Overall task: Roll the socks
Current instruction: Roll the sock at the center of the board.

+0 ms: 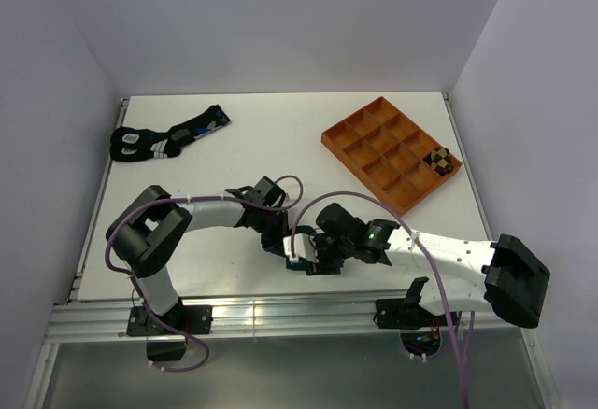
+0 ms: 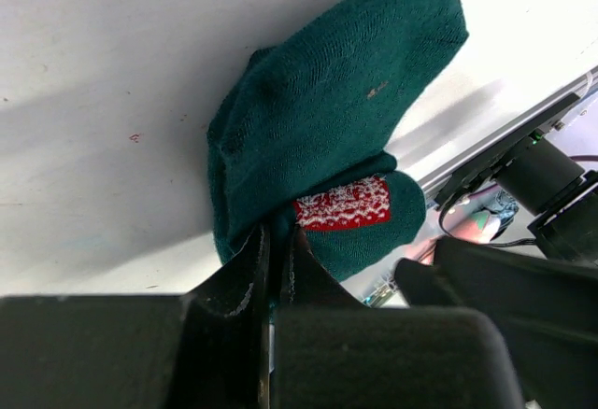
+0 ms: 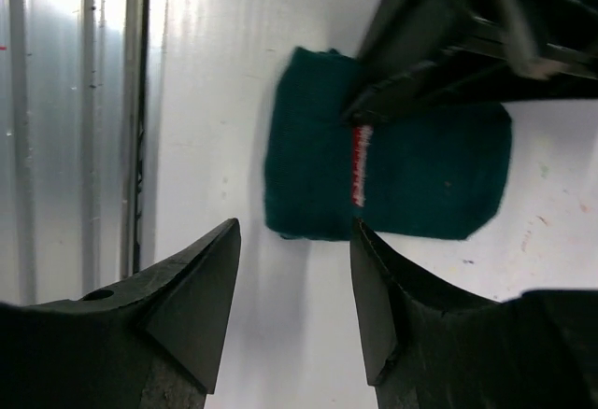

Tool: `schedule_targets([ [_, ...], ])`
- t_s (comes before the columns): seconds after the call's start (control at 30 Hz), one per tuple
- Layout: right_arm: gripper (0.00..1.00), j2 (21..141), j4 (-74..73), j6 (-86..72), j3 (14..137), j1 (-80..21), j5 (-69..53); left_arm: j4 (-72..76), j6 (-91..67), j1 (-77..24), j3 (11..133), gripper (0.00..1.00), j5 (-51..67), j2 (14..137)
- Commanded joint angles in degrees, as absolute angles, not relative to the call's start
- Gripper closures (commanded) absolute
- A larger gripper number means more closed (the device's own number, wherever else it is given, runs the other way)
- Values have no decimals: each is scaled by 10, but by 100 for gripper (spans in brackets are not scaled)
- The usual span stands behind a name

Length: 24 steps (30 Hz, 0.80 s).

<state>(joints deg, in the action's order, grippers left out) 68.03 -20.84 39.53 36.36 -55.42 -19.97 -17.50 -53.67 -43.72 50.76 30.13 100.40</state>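
We are holding our left arm (image 1: 201,211) folded at the elbow above its base, with the white forearm lying out to the right. Its wrist is pointing down and toward us. Our left gripper (image 2: 277,239) is pressing its two fingers almost together and pinching a fold of the teal sock (image 2: 318,119) between them. We are holding our right arm (image 1: 439,252) stretched low to the left, its wrist sitting just beside the left wrist. Our right gripper (image 3: 294,232) is closing its half-open fingers, gripping nothing, and is pointing toward the left gripper's fingers.
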Motion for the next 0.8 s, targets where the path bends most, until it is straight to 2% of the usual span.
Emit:
schedule_targets([
  [0.0, 43, 683, -181, 395, 355, -580, -178, -209, -520, -434, 508, 100, 273, 1021],
  [0.3, 48, 737, -138, 381, 357, -631, -124, -191, -523, -432, 497, 100, 280, 1017],
  [0.4, 53, 749, -128, 374, 359, -635, -117, -180, -527, -431, 490, 100, 286, 1013],
  [0.43, 55, 756, -125, 370, 359, -635, -106, -178, -530, -431, 489, 100, 286, 1010],
  [0.47, 65, 759, -121, 367, 361, -636, -103, -175, -533, -430, 488, 100, 287, 1009],
  [0.57, 77, 771, -120, 359, 365, -635, -97, -149, -554, -430, 473, 96, 285, 991],
  [0.67, 84, 773, -139, 357, 374, -620, -119, -106, -596, -426, 439, 89, 276, 961],
  [0.77, 89, 783, -181, 359, 402, -587, -159, -56, -641, -423, 402, 88, 262, 926],
])
